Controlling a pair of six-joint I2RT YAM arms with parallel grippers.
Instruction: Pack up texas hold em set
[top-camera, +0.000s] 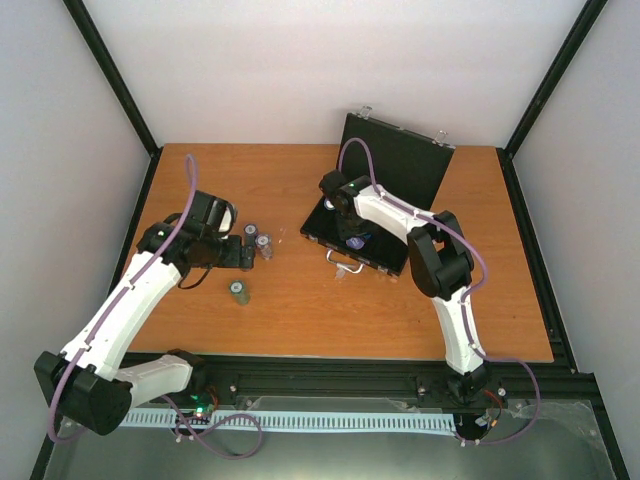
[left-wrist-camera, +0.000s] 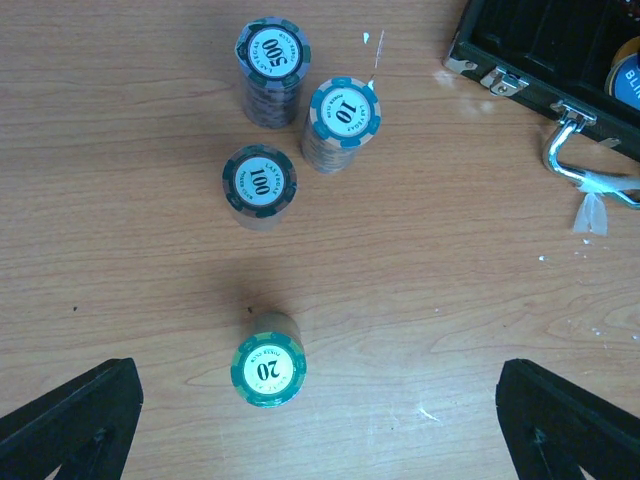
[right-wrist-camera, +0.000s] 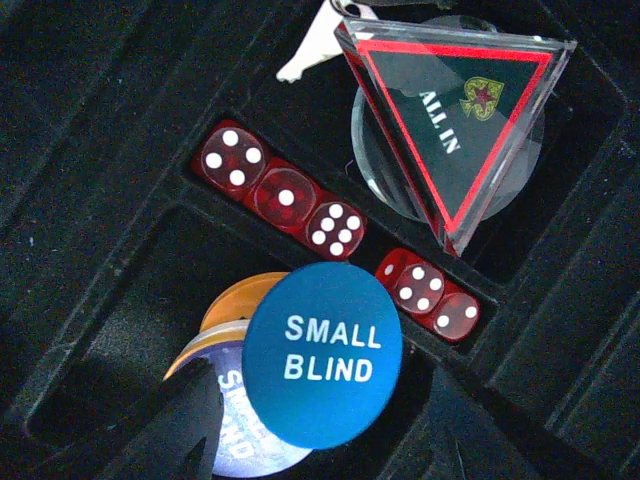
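Observation:
The black case (top-camera: 395, 165) lies open at the back right, and its handle (left-wrist-camera: 572, 150) shows in the left wrist view. Four chip stacks stand on the wood, marked 500 (left-wrist-camera: 272, 55), 10 (left-wrist-camera: 344, 112), 100 (left-wrist-camera: 259, 182) and 20 (left-wrist-camera: 268, 368). My left gripper (left-wrist-camera: 320, 430) hangs open above the table, with the 20 stack just ahead of its fingers. My right gripper (right-wrist-camera: 320, 440) is down inside the case, open. A blue SMALL BLIND disc (right-wrist-camera: 322, 355) lies tilted between its fingers, untouched. Under it are an orange disc (right-wrist-camera: 232, 300) and a white one. Several red dice (right-wrist-camera: 285, 195) and the red-black triangle (right-wrist-camera: 450, 120) sit in their slots.
The raised lid (top-camera: 400, 160) stands behind the right arm. The wooden table (top-camera: 320, 320) is walled by white panels and black frame posts (top-camera: 115, 80). The lone 20 stack (top-camera: 240, 291) stands nearer the front than the other three (top-camera: 258, 240).

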